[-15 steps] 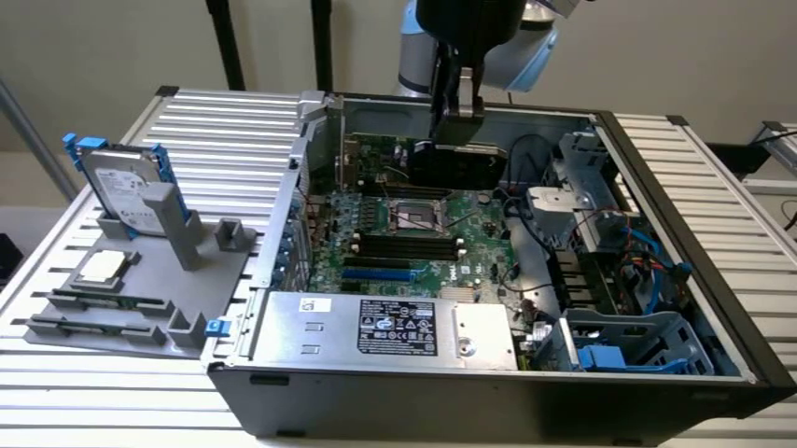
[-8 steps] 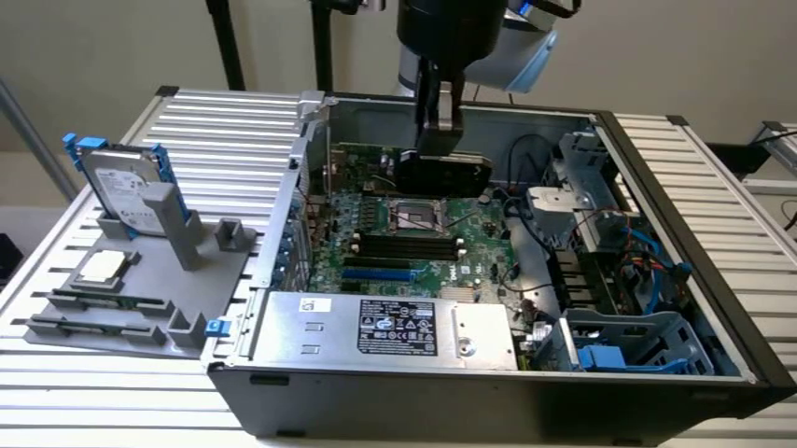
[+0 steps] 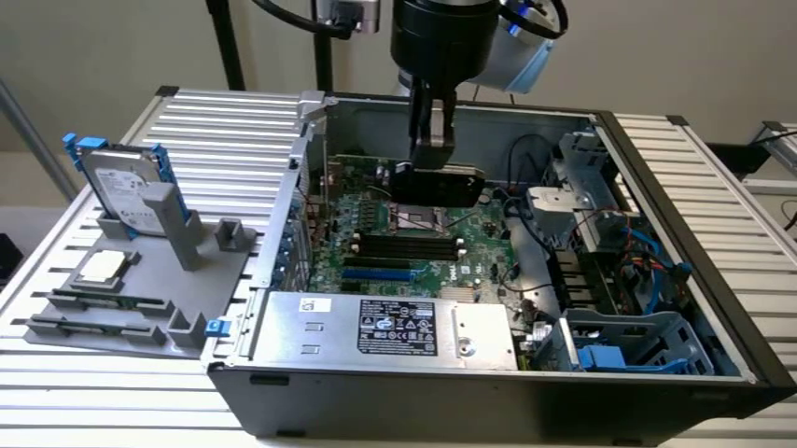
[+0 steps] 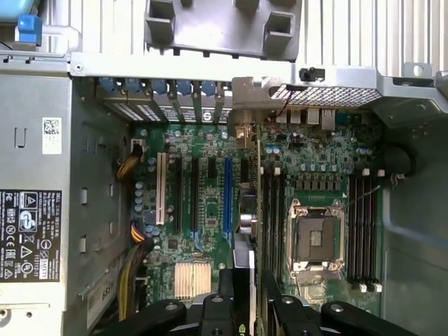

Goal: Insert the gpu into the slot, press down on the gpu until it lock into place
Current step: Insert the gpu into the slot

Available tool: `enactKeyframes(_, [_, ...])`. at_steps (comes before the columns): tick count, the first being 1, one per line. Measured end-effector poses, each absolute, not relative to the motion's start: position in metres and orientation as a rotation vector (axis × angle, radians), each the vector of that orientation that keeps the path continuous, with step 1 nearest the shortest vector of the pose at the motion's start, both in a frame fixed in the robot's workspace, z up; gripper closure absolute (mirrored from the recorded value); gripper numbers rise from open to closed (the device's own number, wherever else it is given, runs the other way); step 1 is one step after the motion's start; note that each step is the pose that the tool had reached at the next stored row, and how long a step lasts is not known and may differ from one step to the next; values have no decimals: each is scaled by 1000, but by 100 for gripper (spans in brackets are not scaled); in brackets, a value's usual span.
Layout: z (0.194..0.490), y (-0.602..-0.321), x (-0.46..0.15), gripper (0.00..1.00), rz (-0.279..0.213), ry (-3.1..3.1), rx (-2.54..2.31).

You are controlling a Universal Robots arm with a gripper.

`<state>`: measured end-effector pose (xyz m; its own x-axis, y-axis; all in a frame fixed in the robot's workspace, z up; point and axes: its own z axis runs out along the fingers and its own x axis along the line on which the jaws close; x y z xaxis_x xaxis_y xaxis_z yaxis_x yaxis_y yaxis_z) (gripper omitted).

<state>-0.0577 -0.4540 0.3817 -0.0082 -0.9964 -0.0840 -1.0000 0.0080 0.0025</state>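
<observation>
My gripper (image 3: 432,157) hangs inside the open computer case, shut on the gpu (image 3: 438,185), a flat black card held on edge above the motherboard (image 3: 473,233). The card hovers between the square silver cpu socket (image 3: 417,220) and the slot, clear of the board. The slot (image 3: 377,275), a long blue strip, lies nearer the power supply, beyond the black memory slots (image 3: 405,245). In the wrist view the gpu (image 4: 253,231) appears edge-on between my fingers (image 4: 224,297). It runs parallel to the blue slot (image 4: 228,203) and is offset toward the cpu socket (image 4: 315,241).
A silver power supply (image 3: 386,327) fills the case's front. Cables and drive cages (image 3: 622,271) crowd the side at the exterior view's right. A hard drive with blue rails (image 3: 125,187) stands on a grey fixture (image 3: 137,280) outside the case.
</observation>
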Motion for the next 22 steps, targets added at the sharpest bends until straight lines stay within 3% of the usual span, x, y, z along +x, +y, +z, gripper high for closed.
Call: enactKeyframes(22, [342, -458, -59, 74, 94, 2188, -2171])
